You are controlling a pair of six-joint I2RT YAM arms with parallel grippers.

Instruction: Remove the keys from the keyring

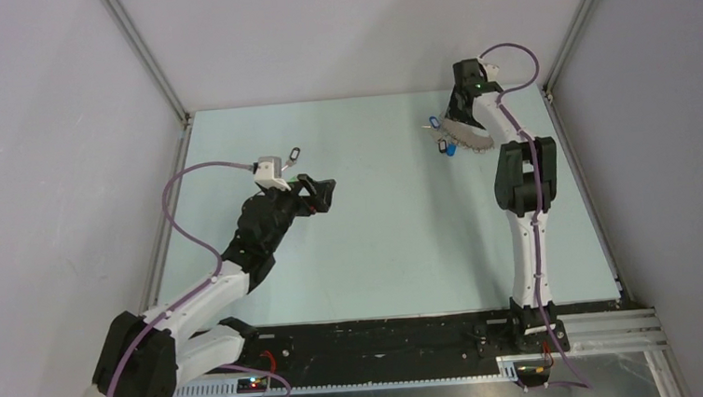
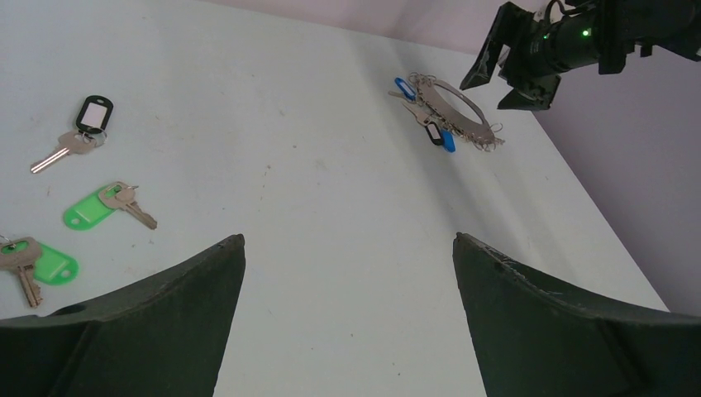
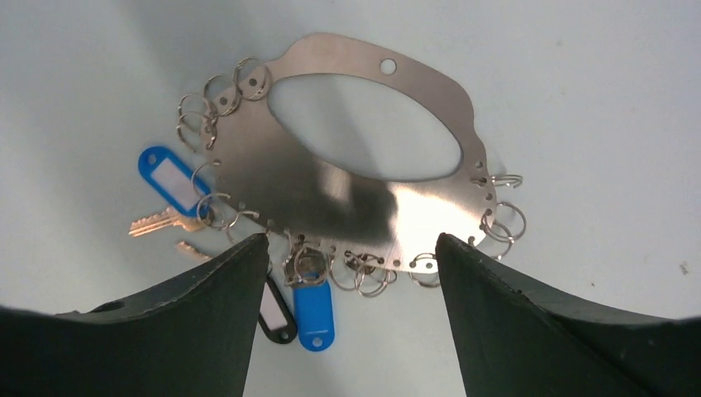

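The keyring (image 3: 331, 194) is a flat silvery plate with an oval hole, fringed with small split rings. It lies on the table at the far right (image 1: 468, 138). Still on it are a key with a blue tag (image 3: 172, 178), another blue tag (image 3: 315, 312) and a black tag (image 3: 276, 314). My right gripper (image 3: 351, 237) is open just above the ring's near edge, holding nothing. Loose on the table lie a black-tagged key (image 2: 89, 117) and two green-tagged keys (image 2: 89, 209) (image 2: 51, 266). My left gripper (image 2: 347, 240) is open and empty over bare table beside them.
The table (image 1: 389, 252) is pale green, with grey walls on the left, back and right. The right arm (image 1: 524, 186) stands along the right side. The left arm (image 1: 239, 253) reaches in from the near left. The right gripper also shows in the left wrist view (image 2: 517, 78).
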